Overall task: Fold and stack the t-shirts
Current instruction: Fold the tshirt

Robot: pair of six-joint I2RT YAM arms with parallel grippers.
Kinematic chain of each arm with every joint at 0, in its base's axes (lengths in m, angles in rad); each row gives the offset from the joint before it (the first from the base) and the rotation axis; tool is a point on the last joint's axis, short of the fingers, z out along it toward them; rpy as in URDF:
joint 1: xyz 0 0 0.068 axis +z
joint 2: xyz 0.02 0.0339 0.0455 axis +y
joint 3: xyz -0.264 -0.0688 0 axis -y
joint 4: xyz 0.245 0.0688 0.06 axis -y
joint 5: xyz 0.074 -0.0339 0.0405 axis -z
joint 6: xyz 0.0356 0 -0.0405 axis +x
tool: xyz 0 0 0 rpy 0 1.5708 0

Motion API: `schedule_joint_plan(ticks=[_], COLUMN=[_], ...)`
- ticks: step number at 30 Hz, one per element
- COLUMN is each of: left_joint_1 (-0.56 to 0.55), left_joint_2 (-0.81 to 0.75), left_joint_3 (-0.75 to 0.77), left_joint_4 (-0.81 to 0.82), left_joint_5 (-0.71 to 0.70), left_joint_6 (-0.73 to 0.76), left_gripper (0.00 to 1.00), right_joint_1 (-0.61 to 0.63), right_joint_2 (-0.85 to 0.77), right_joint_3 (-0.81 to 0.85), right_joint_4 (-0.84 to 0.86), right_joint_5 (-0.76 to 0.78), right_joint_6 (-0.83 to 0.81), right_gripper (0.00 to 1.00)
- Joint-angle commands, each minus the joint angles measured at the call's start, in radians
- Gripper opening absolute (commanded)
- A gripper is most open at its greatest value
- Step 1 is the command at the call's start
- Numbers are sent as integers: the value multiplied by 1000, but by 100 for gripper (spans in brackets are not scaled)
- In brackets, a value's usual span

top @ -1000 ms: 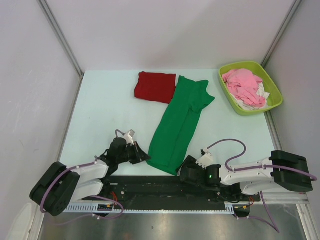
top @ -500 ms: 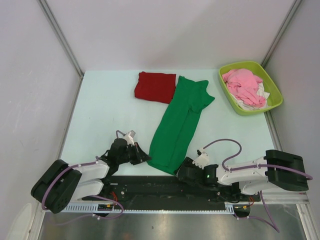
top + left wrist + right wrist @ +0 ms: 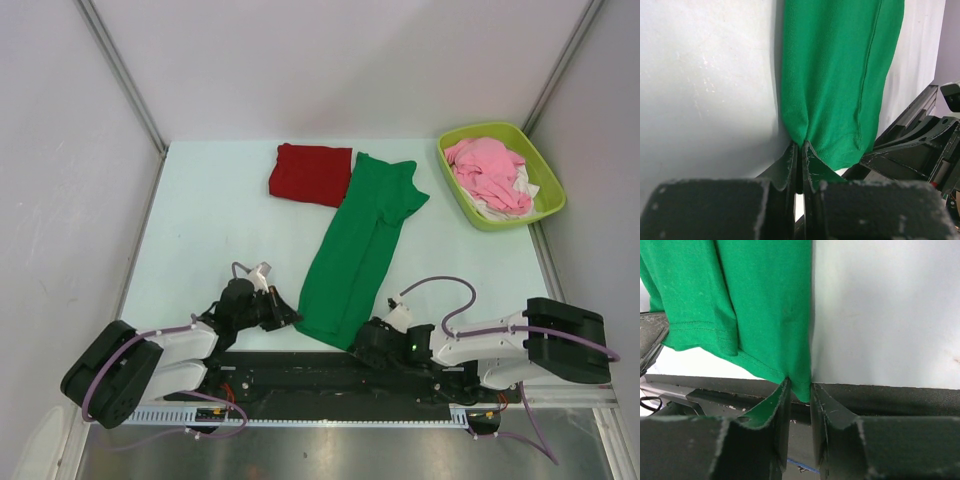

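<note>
The green t-shirt (image 3: 360,245) lies as a long narrow strip, slanting from the table's back middle down to the front edge. My left gripper (image 3: 293,317) is shut on its near left hem corner (image 3: 800,147), the cloth pinched flat between the fingers. My right gripper (image 3: 360,340) sits at the near right hem corner (image 3: 801,387). Its jaws have narrowed round that corner, with a gap still showing between them. The dark red t-shirt (image 3: 310,174) rests folded into a square at the back, touching the green one's upper left side.
A lime-green bin (image 3: 548,180) at the back right holds a pink garment (image 3: 487,170) and white cloth. The black base rail (image 3: 330,370) runs just below the shirt's hem. Grey walls close in the table on both sides.
My right gripper has slid left and forward onto the hem corner and its jaws have narrowed a lot. The left gripper has kept its hold and barely moved.
</note>
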Motion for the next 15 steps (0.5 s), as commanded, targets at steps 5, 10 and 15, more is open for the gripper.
schedule_joint_plan(ticks=[5, 10, 15], left_joint_1=[-13, -13, -30], left_joint_2=[-12, -47, -96], left_joint_3=[-18, -20, -21], left_joint_4=[7, 4, -42], left_joint_5=[17, 31, 29], left_joint_6=[-3, -5, 1], left_gripper=[7, 5, 2], right_joint_1=[-117, -155, -146], right_joint_2=[-36, -67, -139], right_joint_3=[27, 25, 27], right_joint_4=[54, 24, -62], right_joint_5=[169, 174, 200], right_joint_6=[-90, -130, -151], right_gripper=[9, 0, 0])
